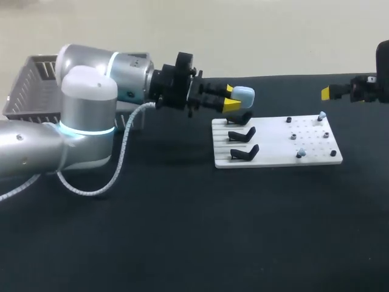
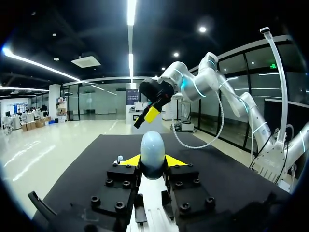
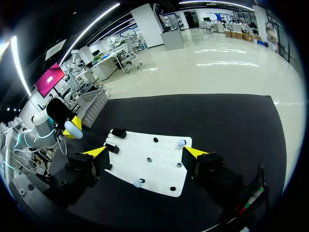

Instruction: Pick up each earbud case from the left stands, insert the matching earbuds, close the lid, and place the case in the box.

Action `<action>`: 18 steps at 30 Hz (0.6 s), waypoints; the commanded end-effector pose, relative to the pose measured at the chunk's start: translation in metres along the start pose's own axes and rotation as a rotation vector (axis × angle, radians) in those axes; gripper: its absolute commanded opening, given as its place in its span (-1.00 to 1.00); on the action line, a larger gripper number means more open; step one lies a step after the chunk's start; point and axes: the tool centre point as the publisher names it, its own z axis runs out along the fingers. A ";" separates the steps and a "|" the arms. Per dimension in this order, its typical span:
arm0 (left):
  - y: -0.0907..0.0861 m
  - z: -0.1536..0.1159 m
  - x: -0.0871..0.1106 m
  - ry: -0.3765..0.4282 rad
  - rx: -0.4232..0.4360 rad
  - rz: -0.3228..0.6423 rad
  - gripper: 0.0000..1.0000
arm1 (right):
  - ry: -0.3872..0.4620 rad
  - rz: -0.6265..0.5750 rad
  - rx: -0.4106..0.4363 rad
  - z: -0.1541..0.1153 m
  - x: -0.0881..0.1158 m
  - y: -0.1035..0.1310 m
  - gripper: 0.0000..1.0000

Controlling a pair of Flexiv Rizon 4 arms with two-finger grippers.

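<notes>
Three stands (image 1: 242,135) in head view; wrist view: left gripper (image 2: 153,160) clamping case (image 2: 153,147).

High overview; wrist fisheyes; shared case (image 1: 244,95)

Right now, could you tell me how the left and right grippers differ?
The left gripper is shut on the pale blue case; the right gripper is open and holds nothing. The left's fingers stand close together, the right's wide apart. The left hangs near the board's stands, the right near its other end. Both have yellow tips and hang above the table.
</notes>
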 end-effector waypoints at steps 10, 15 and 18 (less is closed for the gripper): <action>-0.005 -0.001 0.001 -0.036 -0.178 0.022 -1.00 | 0.000 0.000 0.003 -0.001 0.000 0.000 1.00; -0.001 0.003 0.001 -0.040 -0.150 0.038 -1.00 | 0.000 0.000 0.003 -0.001 0.000 0.000 1.00; 0.001 0.006 0.003 -0.052 -0.123 0.036 -1.00 | 0.000 0.000 0.003 -0.001 0.000 0.000 1.00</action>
